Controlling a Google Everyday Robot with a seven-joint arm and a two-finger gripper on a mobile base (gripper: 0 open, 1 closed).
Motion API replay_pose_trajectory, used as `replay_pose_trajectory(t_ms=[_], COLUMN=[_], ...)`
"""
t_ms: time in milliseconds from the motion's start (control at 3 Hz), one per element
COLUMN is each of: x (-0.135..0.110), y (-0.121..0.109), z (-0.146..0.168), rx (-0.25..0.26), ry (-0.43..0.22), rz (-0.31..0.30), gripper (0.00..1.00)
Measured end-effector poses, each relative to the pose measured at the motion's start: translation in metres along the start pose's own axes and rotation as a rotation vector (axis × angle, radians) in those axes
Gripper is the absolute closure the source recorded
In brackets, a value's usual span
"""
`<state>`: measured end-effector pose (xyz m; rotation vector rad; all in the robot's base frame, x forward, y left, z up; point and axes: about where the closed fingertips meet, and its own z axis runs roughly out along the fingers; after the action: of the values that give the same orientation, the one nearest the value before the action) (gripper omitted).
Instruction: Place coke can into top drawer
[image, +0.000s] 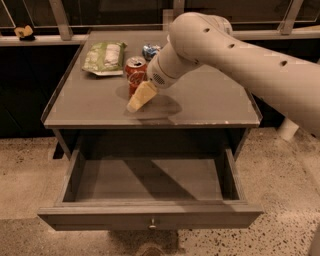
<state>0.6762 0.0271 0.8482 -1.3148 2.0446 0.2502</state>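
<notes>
The coke can (134, 71) stands upright on the tabletop (200, 105), left of centre, red with a silver top. My gripper (137, 96) is right at the can's front, low over the tabletop, with its cream tip covering the can's lower part. The big cream arm reaches in from the right. The top drawer (150, 217) is pulled open below the tabletop. Its inside (150, 180) holds nothing, and its round knob (152, 223) shows at the centre of the front panel.
A green snack bag (104, 57) lies at the table's back left. A blue-and-silver can (150, 50) stands just behind the coke can. A railing and ledge run along the back. The speckled floor lies around the table.
</notes>
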Motion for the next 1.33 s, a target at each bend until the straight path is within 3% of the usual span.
replay_pose_trajectory(t_ms=[333,667,1333], x=[-0.002,0.0,0.001], y=[0.004,0.003,0.003], z=[0.0,0.004,0.035], rx=[-0.018,-0.01,-0.003], ry=[-0.071,-0.086,-0.032], rz=[0.009,0.024,0.006], gripper=[0.0,0.0,0.0])
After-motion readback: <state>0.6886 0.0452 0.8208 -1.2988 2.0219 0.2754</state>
